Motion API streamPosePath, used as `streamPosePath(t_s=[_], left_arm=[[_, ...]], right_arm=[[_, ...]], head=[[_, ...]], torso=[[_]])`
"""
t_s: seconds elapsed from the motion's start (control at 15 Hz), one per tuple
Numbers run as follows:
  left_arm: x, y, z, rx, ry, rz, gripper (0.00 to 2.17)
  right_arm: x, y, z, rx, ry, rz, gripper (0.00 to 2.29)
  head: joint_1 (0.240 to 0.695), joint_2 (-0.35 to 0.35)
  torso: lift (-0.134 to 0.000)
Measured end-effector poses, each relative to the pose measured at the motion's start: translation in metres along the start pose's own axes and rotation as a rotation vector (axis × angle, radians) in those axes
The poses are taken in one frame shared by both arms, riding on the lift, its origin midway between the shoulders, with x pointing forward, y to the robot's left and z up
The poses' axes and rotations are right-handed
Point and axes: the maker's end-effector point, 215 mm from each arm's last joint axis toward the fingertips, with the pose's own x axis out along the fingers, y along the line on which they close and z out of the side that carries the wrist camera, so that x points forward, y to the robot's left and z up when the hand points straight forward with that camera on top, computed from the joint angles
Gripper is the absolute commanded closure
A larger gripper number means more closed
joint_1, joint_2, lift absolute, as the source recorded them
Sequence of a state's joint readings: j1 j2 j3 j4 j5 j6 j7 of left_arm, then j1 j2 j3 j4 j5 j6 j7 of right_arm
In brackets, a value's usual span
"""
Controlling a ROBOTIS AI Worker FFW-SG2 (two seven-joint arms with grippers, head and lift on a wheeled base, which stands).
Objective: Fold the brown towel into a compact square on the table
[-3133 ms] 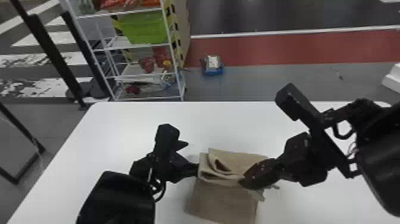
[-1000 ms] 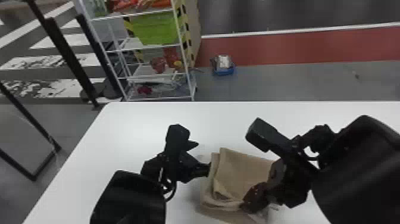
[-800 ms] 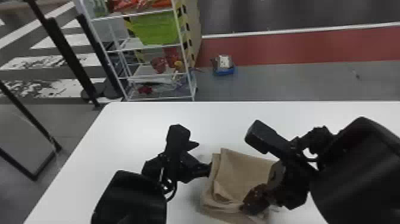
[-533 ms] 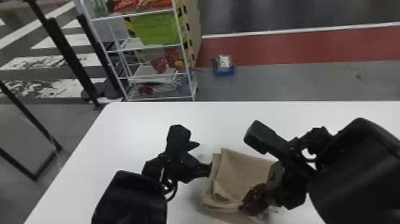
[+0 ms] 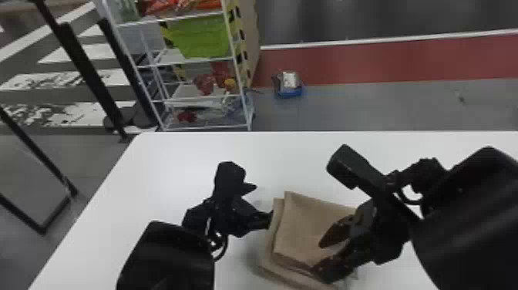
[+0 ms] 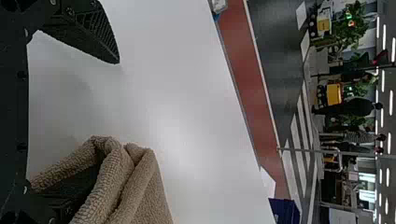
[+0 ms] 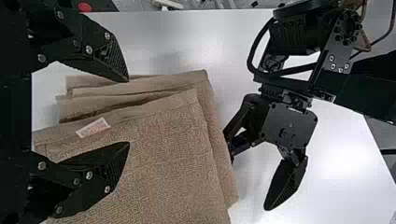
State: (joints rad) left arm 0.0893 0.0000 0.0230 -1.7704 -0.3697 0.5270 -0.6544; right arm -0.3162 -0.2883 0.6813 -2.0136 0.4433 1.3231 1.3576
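Note:
The brown towel lies folded in stacked layers on the white table, its left edges slightly offset. My left gripper stands open at the towel's left edge. In the left wrist view, one finger of the left gripper is tucked inside a towel fold, while the other is apart over bare table. My right gripper is open over the towel's near right part. Seen from the right wrist, the right gripper has its fingers spread above the towel, near a small white label.
The white table extends beyond the towel on the left and at the back. A white shelf rack and a small blue container stand on the floor past the table's far edge.
The towel's upper layer, bunched in the oldest frame, now lies flatter over the layers below. My right gripper has moved a little to the right and its fingers have opened since half a second ago. The left has barely moved lately.

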Motion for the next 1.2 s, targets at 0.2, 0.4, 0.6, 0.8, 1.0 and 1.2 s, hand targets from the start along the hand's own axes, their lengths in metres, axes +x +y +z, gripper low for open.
streamPosePath(t_s=[0.2,0.4,0.6,0.8,1.0,1.2], left_arm=[[0.000,0.001,-0.001,-0.001,0.001,0.002,0.15],[0.000,0.001,-0.001,-0.001,0.001,0.001,0.15],[0.000,0.001,-0.001,-0.001,0.002,0.001,0.15],[0.000,0.001,-0.001,0.000,0.003,-0.001,0.15],[-0.002,-0.001,-0.002,0.002,0.005,-0.011,0.15],[-0.003,-0.004,-0.003,0.009,0.009,-0.028,0.15]], right_arm=[[-0.005,-0.002,0.004,0.007,-0.026,-0.001,0.93],[-0.007,-0.003,0.011,-0.009,-0.052,0.004,1.63],[-0.003,-0.007,0.010,-0.040,-0.049,-0.002,1.65],[0.010,-0.006,0.001,-0.065,-0.019,0.002,1.66],[0.018,-0.007,-0.009,-0.068,0.015,0.001,1.66],[0.023,-0.010,-0.016,-0.075,0.037,-0.004,1.66]], head=[[0.695,0.210],[0.695,0.214],[0.695,0.213],[0.695,0.217],[0.695,0.217],[0.695,0.213]], torso=[[-0.124],[-0.124],[-0.124],[-0.124],[-0.124],[-0.124]])
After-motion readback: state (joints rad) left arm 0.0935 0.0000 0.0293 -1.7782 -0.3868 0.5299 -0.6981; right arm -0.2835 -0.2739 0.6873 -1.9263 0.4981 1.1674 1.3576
